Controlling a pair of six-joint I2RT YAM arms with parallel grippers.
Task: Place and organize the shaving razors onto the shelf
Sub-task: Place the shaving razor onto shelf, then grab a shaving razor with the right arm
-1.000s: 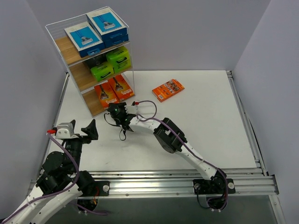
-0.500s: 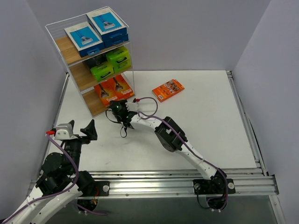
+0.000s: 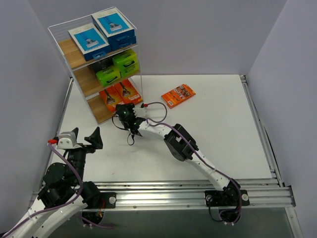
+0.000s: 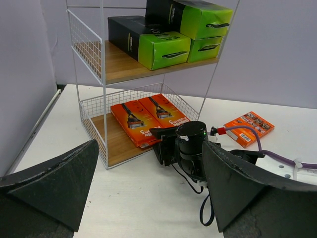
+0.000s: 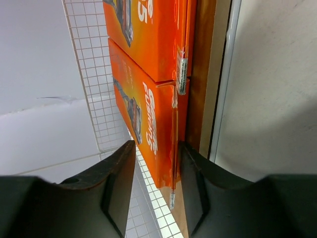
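The shelf (image 3: 72, 56) stands at the back left, with blue-and-white razor packs (image 3: 101, 30) on top and black-and-green ones (image 3: 117, 68) on the middle tier. Two orange packs (image 3: 120, 94) lie side by side on the bottom board (image 5: 200, 99). My right gripper (image 3: 125, 112) is at that tier's front edge. Its jaws straddle the end of the nearer orange pack (image 5: 143, 124) with a gap on one side, so it is open. Another orange pack (image 3: 178, 95) lies loose on the table. My left gripper (image 3: 86, 136) hangs wide open and empty at the left.
The shelf's white wire mesh (image 5: 94, 74) walls in the bottom tier's sides. The right arm's black cable (image 4: 205, 218) loops over the table in front of the shelf. A metal rail (image 3: 188, 191) runs along the near edge.
My right gripper has moved only slightly at the shelf's front edge, and its jaws have widened off the pack. The left arm has barely moved.
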